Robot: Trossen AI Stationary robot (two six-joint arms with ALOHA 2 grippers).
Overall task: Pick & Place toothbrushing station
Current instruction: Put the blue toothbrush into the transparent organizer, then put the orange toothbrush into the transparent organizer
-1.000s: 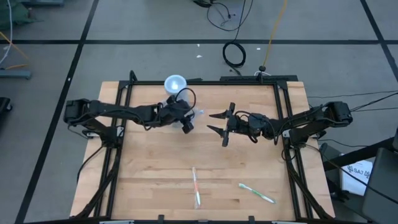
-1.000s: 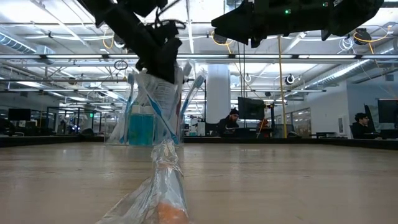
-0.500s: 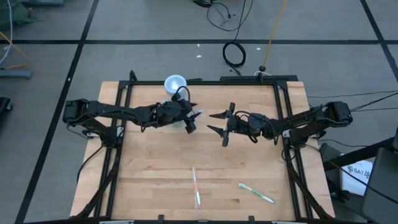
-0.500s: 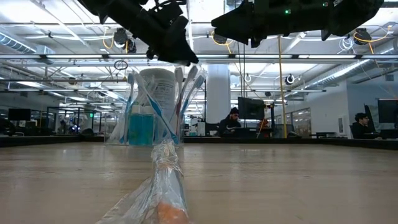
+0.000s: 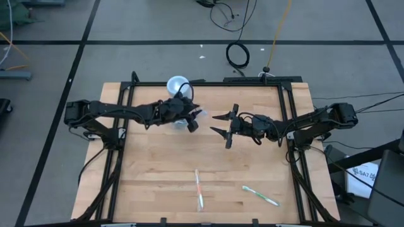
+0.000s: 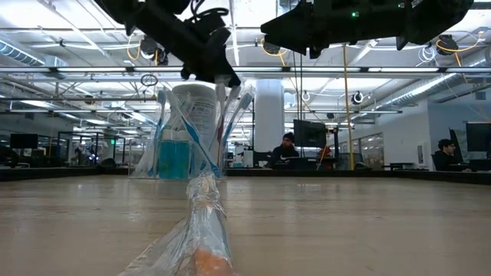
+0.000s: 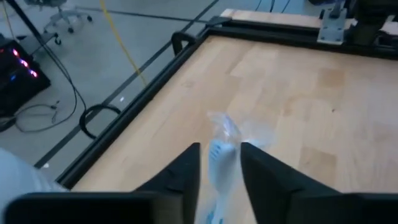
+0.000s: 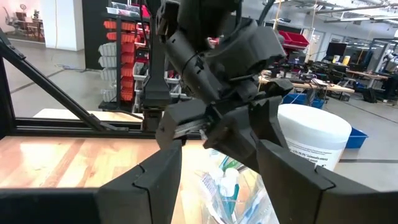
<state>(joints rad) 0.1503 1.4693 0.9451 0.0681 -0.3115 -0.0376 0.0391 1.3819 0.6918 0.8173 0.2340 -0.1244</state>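
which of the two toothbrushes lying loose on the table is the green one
The green toothbrush lies toward the near right corner of the table; the other toothbrush, pale with orange, lies nearer the middle.

Your wooden table | station stands at 12 o'clock | two toothbrushes: one at 6, another at 5

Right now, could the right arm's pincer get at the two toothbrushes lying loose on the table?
Probably yes. The right pincer hangs open over bare wood, and both loose toothbrushes lie uncovered on the table's near part with nothing between.
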